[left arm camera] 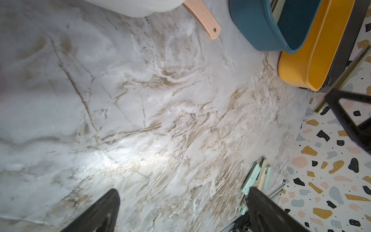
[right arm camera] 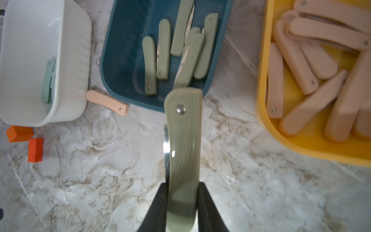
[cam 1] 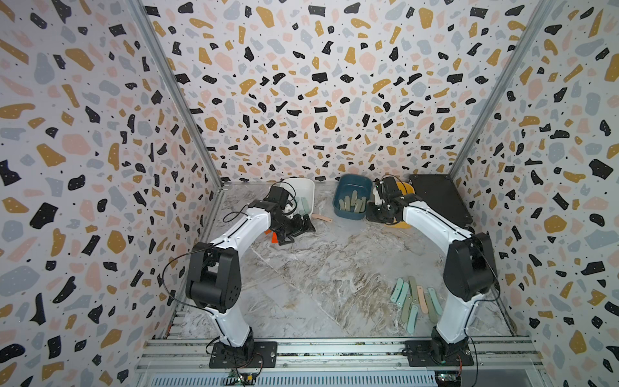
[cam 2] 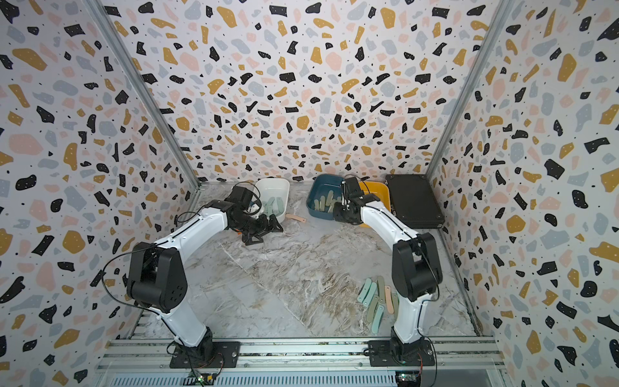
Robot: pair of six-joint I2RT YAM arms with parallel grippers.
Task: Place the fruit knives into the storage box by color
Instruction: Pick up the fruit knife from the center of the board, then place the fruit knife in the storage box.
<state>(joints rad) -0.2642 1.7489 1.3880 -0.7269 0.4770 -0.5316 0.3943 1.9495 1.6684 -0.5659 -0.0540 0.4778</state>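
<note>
The left arm (cam 1: 241, 228) and right arm (cam 1: 432, 224) have smooth white shells, bulky black joint housings, thin black cables (cam 1: 163, 278) and black base plates (cam 1: 266, 355) with silver screws, and the left gripper (left arm camera: 182, 195) and right gripper (right arm camera: 182, 185) have matte black tapering fingers.

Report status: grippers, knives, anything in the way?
Left gripper open, empty. Right gripper shut on a sage green knife, beside the teal tub. One pink knife loose on the table beside that tub; unsorted pile by right arm's base.
</note>
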